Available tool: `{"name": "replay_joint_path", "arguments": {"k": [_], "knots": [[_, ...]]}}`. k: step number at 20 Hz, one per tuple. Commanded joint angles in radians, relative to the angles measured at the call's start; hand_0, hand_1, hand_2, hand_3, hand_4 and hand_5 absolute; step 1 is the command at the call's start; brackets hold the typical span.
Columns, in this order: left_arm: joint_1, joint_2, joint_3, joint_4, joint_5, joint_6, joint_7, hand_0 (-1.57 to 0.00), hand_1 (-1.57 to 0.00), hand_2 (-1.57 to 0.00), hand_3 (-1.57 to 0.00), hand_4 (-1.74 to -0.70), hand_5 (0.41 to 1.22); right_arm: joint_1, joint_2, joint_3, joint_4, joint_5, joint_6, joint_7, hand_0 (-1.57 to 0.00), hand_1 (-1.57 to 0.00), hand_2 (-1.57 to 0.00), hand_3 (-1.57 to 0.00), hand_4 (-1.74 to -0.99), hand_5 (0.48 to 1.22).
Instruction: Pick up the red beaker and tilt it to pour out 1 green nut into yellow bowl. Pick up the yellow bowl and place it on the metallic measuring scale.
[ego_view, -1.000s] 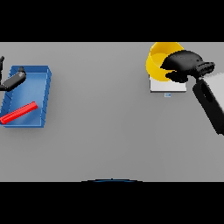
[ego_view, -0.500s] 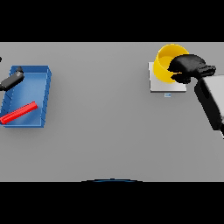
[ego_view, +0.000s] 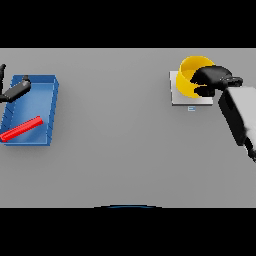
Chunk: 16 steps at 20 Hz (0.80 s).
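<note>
The yellow bowl (ego_view: 189, 76) stands over the back part of the metallic measuring scale (ego_view: 185, 98) at the far right. My right hand (ego_view: 216, 77) reaches in from the right, its fingers and thumb curled round the bowl's right rim. The bowl's inside is partly hidden by the hand, and no green nut shows. The red beaker (ego_view: 21, 128) lies on its side in a blue tray (ego_view: 51, 107) at the far left. My left hand (ego_view: 15, 91) hovers over the tray's back left corner with straight fingers, apart from the beaker.
The scale has a small display strip (ego_view: 191, 108) on its near edge. My right forearm (ego_view: 239, 118) slants across the table's right edge. Grey tabletop stretches between the tray and the scale.
The bowl has shifted slightly right and come down level over the scale, with my right fingertips moving right with it. The left hand and the beaker stayed put.
</note>
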Motion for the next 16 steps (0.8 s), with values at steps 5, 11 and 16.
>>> {"name": "replay_joint_path", "arguments": {"k": [5,11,16], "knots": [[-0.012,0.000,-0.001,0.014,-0.007,-0.004,0.009,0.00,0.00,0.00,0.00,-0.81,0.742,-0.010,0.000,-0.003,0.023,-0.011,0.025,-0.016,-0.62,-0.55,-0.69,-0.67,-1.444,0.887],[-0.024,-0.016,0.005,0.041,-0.001,-0.011,-0.007,0.00,0.00,0.00,0.00,-0.81,0.736,-0.043,0.011,0.014,0.071,0.008,0.037,-0.061,-0.16,-0.14,-0.29,-0.47,-1.356,0.755],[-0.009,-0.003,0.012,0.025,0.006,-0.005,-0.016,0.00,0.00,0.00,0.00,-0.82,0.734,-0.052,0.020,0.024,0.111,0.025,0.034,-0.069,-0.05,-0.05,-0.12,-0.35,-1.308,0.733]]}}
